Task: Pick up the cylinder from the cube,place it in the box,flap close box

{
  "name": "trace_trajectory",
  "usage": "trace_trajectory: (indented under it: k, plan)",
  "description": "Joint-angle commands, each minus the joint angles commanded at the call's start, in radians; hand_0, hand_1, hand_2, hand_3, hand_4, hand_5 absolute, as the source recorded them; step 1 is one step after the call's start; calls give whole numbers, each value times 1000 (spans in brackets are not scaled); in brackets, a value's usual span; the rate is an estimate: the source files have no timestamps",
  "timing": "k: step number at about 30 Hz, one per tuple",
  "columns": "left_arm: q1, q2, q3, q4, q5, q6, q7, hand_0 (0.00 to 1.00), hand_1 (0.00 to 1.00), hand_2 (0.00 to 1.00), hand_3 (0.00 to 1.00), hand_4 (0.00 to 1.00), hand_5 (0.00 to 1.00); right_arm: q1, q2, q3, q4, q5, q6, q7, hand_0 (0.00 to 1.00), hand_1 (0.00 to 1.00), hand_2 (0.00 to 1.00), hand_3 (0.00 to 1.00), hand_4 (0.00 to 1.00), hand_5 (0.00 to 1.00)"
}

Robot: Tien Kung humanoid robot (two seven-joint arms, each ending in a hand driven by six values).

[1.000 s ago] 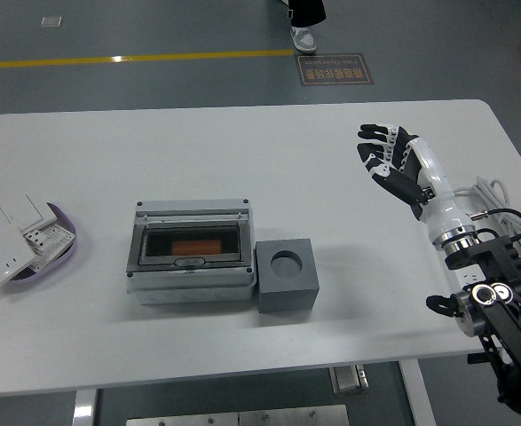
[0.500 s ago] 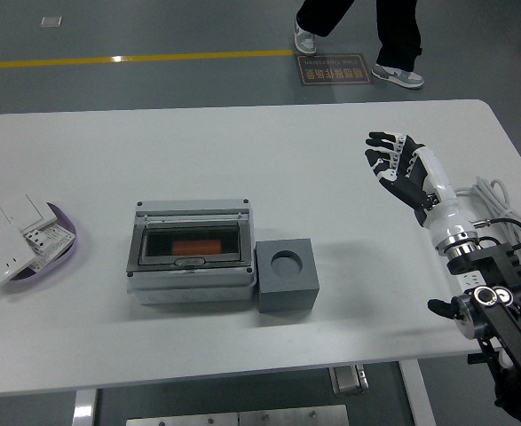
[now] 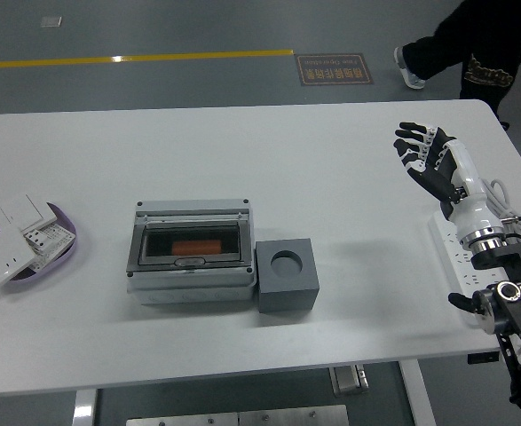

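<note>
So the right hand (image 3: 427,155) is up over the far right part of the white worktop (image 3: 242,151), fingers spread loose and holding nothing at all. It's well apart from everything the task cares about. The left arm doesn't show anywhere.

The grey box (image 3: 189,251) sits around the middle of the worktop with its smoked see-through flap (image 3: 192,241) down flat over the opening. Through that flap you can make out an orange cylinder (image 3: 194,244) lying on its side inside the box. Right next to the box, touching its right side or as good as, is the dark grey cube (image 3: 287,274), and the round socket (image 3: 288,262) in its top has nothing in it.

Over at the left edge there's a purple dish (image 3: 63,253) piled with white wall-switch plates (image 3: 11,240), a couple hanging over the rim. A white power strip (image 3: 455,257) lies near the right edge, just under the robot's forearm, with a white cable (image 3: 500,191) looping beside it.

A person in dark clothes and light sneakers (image 3: 411,75) is on the floor beyond the far right corner, not touching anything on the worktop.
</note>
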Motion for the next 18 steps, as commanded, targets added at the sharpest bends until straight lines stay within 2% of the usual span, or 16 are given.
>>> trace_trajectory:
  k: [18]
  plan:
    - [-4,-5,-23,0,24,0,6,637,671,659,701,751,319,9,0,20,-12,4,1,5,724,683,705,697,682,349]
